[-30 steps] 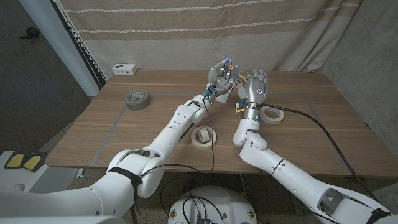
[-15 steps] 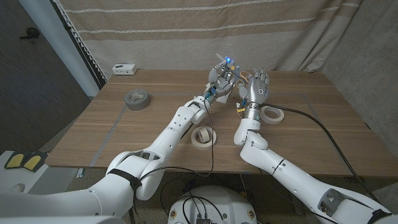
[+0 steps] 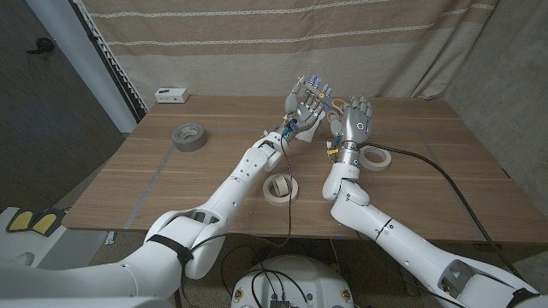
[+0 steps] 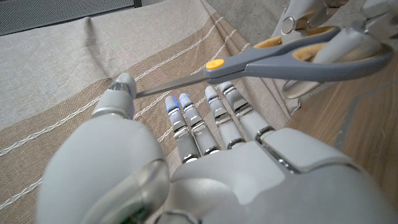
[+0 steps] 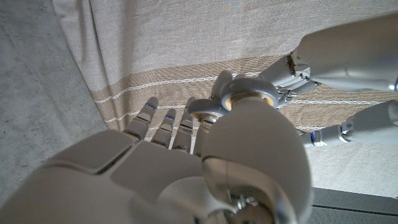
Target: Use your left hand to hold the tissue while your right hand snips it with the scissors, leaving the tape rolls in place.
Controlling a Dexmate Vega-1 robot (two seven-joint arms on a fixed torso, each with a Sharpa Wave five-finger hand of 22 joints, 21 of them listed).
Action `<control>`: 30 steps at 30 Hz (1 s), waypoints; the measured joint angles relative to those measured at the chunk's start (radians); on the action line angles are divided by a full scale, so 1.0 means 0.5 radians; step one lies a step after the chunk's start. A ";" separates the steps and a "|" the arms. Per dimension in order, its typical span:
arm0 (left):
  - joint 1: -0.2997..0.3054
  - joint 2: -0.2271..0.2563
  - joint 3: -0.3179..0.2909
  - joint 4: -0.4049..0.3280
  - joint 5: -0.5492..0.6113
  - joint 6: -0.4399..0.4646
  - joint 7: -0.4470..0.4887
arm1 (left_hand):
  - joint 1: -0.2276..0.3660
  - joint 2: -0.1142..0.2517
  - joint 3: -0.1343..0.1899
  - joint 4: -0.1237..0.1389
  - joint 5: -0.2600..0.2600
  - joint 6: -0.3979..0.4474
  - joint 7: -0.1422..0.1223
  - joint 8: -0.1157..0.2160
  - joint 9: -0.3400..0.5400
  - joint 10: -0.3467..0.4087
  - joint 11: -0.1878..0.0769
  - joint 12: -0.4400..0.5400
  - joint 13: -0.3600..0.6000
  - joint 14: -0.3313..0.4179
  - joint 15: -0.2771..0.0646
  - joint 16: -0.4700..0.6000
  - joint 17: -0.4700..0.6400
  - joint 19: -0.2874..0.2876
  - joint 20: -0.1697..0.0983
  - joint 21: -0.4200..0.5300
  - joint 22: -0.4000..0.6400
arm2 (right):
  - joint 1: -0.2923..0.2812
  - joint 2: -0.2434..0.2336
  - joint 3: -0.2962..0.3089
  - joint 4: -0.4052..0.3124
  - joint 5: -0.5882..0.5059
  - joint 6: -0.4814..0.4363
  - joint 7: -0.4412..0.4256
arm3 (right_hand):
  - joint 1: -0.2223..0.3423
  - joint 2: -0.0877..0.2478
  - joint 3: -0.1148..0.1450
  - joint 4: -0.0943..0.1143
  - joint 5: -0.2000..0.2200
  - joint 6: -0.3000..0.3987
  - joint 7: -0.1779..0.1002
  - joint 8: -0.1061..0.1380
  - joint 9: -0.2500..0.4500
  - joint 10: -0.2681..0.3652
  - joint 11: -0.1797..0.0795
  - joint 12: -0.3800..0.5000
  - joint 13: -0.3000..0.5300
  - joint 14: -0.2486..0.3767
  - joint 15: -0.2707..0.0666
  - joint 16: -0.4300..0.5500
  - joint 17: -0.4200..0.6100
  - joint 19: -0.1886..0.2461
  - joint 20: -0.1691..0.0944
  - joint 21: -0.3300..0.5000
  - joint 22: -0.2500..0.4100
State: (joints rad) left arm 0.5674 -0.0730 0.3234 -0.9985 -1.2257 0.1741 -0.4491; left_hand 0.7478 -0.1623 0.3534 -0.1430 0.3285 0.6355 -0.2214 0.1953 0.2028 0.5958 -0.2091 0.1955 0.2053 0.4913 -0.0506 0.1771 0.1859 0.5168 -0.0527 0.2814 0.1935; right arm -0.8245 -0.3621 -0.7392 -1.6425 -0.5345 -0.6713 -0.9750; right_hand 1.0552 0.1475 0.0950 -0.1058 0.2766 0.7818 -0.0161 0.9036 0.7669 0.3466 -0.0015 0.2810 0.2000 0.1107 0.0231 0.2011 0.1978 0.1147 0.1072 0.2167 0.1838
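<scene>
Scissors (image 4: 292, 59) — one pair, gripped by right hand (image 3: 354, 126), blades closed, tips toward left hand (image 3: 306, 104), whose fingers are spread. Tape rolls — three: (image 3: 189, 136), (image 3: 279, 188), (image 3: 374, 157).

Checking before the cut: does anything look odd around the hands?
The grey-handled scissors with yellow-lined loops, held in the right robot hand, point their closed blades across the left robot hand's spread fingertips, which grip nothing.
</scene>
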 measured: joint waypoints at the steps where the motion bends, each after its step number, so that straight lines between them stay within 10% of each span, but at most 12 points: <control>1: -0.001 0.000 0.000 0.009 0.003 -0.009 -0.010 | -0.011 0.011 -0.014 0.003 0.009 -0.024 0.000 0.000 0.000 -0.036 0.000 0.000 -0.002 -0.046 0.003 0.000 0.000 -0.049 0.005 -0.026 0.000 | -0.001 0.000 0.001 -0.001 0.002 0.000 0.001 | 0.000 0.000 0.000 0.000 0.000 0.000 0.000 0.000 0.000 0.000 0.000 0.000 0.000 0.000 0.000 0.000 0.000 0.000 0.000 0.000 0.000; 23: -0.025 0.005 -0.035 0.042 0.029 -0.151 -0.104 | -0.056 0.034 -0.052 0.024 0.033 -0.027 -0.001 0.010 0.009 -0.087 -0.003 0.000 -0.002 -0.150 0.016 0.005 0.000 -0.189 0.012 -0.098 0.000 | -0.025 -0.017 0.034 -0.030 0.030 -0.009 0.005 | -0.026 0.000 0.023 -0.009 0.000 -0.025 -0.003 0.044 -0.019 0.017 0.017 -0.030 -0.005 -0.076 -0.119 -0.030 -0.005 -0.044 -0.043 -0.019 0.000; 30: -0.002 0.024 -0.046 -0.020 0.037 -0.198 -0.080 | -0.056 0.034 -0.052 0.024 0.033 -0.013 0.007 0.024 0.009 -0.087 -0.003 0.009 -0.002 -0.150 0.016 0.010 0.000 -0.225 0.020 -0.114 -0.001 | -0.049 -0.040 0.064 -0.086 0.050 -0.008 0.008 | -0.069 0.001 0.040 0.007 0.000 -0.061 -0.018 0.088 -0.038 0.215 -0.135 0.054 0.055 0.103 -0.123 0.026 0.000 0.045 -0.109 0.012 0.005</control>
State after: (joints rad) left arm 0.5665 -0.0609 0.3003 -1.0087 -1.2072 0.0750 -0.4892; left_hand 0.7199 -0.1455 0.3275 -0.1310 0.3451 0.6290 -0.2179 0.2074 0.2071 0.5525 -0.2105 0.1999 0.2045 0.4162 -0.0429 0.1821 0.1861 0.4044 -0.0426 0.2244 0.1932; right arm -0.8490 -0.3821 -0.7074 -1.6857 -0.5095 -0.6753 -0.9708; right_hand 1.0207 0.1482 0.1150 -0.1021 0.2767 0.7514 -0.0250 0.9477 0.7480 0.4543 -0.0690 0.3082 0.2275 0.1623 -0.0382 0.2140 0.1980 0.1372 0.0527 0.2228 0.1864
